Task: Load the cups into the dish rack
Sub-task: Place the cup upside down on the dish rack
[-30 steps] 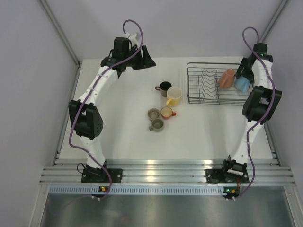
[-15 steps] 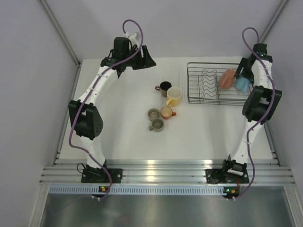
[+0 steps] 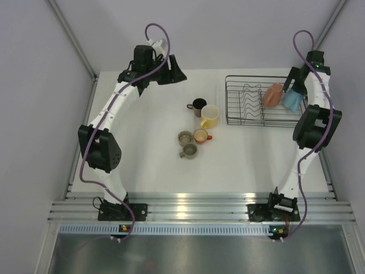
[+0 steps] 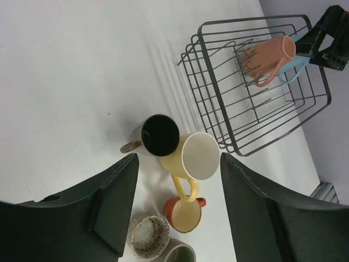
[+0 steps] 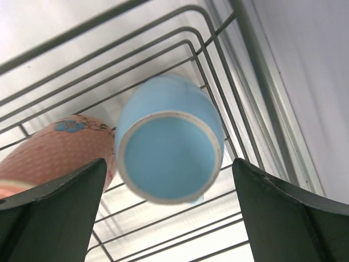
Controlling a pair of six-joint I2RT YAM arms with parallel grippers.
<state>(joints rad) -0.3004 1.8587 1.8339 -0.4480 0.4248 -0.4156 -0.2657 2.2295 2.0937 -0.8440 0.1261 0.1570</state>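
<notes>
Work surface is a white counter (image 3: 142,171) closed in by pale grey walls, with aluminium rails (image 3: 188,205) along its near edge carrying both arm bases. One dish rack (image 3: 227,103) sits at the far right of the counter. Seven cups counted. Two lie tipped in the rack's right end, the pink-salmon cup (image 3: 272,95) just beside the light blue cup (image 3: 292,101). Five stand grouped mid-counter, apart from the rack: dark brown cup (image 3: 199,104), yellow cup (image 3: 209,116), orange cup (image 3: 201,136) and two grey-olive cups (image 3: 185,137) (image 3: 189,150). The left tool (image 3: 171,74) hangs above the far left of the counter, fingers spread, holding nothing. The right tool (image 3: 295,84) is over the rack, fingers spread wide, the blue cup's base showing between them in the right wrist view. That view alone shows a blue flower print (image 5: 71,125) on the pink cup. The left wrist view alone shows one grey-olive cup's speckled interior; the yellow cup stands upright.
</notes>
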